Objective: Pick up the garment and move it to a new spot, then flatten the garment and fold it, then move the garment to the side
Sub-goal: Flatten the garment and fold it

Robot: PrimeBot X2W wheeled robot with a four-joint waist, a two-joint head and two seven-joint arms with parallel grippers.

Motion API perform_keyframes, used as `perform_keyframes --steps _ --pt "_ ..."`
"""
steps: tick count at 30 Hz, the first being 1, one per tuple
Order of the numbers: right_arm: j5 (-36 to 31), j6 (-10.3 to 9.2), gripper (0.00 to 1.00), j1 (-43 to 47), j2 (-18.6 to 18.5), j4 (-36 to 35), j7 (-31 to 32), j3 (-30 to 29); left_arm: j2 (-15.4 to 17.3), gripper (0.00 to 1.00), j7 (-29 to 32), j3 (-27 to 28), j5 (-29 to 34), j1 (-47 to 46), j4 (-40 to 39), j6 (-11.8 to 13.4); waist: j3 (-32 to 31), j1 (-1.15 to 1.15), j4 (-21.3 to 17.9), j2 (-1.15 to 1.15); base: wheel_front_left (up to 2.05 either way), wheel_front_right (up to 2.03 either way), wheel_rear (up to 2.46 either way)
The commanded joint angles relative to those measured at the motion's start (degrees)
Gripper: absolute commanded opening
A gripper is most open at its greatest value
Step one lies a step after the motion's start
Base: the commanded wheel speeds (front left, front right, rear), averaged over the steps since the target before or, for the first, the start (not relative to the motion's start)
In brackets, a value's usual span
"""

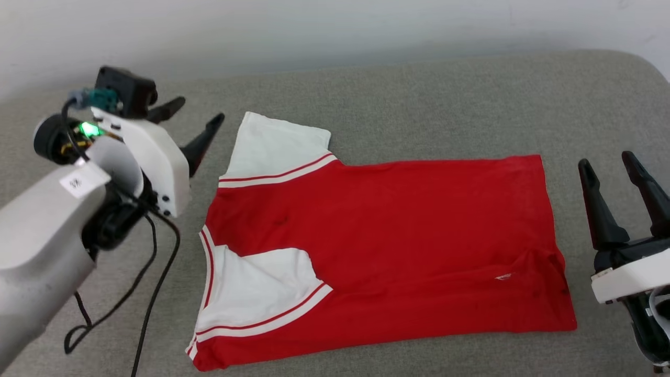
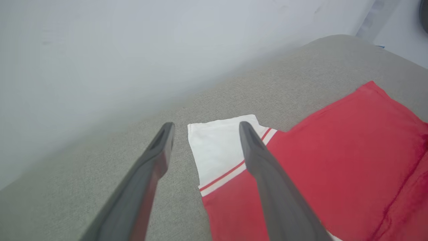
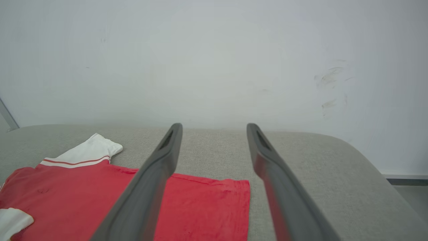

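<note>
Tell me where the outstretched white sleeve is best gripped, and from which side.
Pinch the outstretched sleeve at its free far corner, coming from the robot's left with the open left tool beside it. The sleeve lies flat, sticking out past the body of the garment, so that loose edge probably lifts without dragging the rest.

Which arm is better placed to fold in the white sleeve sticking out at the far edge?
Probably left. The left gripper, open, hovers right beside that sleeve of the garment; the right gripper sits past the hem, at the opposite end.
</note>
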Motion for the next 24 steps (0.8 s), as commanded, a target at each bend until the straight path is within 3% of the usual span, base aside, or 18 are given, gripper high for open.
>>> perform_keyframes --steps 1,8,13,20,24 --pt "-0.63 -0.05 1.00 0.41 0.58 -0.83 0.30 -0.09 -0.17 1.00 1.02 0.14 -0.21 -1.41 0.79 -0.54 2.46 0.00 -1.80 0.00 0.00 0.00 0.00" --pt "-3.08 -0.05 1.00 -1.75 3.06 -5.59 1.97 0.74 -1.60 1.00 15.34 0.01 -3.58 -12.49 9.25 -4.81 9.12 0.00 -5.35 0.00 0.00 0.00 0.00" --pt "-3.94 -0.05 1.00 -3.12 3.74 -6.54 2.21 1.71 -2.57 1.00 26.33 -0.89 -5.30 -19.60 13.92 -6.31 13.17 0.00 -7.18 0.00 0.00 0.00 0.00" --pt "-3.85 -0.05 1.00 -5.87 3.48 -6.90 1.93 3.02 -3.30 1.00 37.85 -2.48 -5.61 -26.71 18.54 -6.69 18.36 0.00 -9.35 0.00 0.00 0.00 0.00" --pt "-3.79 -0.05 1.00 -7.61 3.47 -6.66 1.71 4.04 -3.96 1.00 40.00 -3.16 -4.72 -29.03 20.59 -6.49 20.90 0.00 -10.35 0.00 0.00 0.00 0.00"
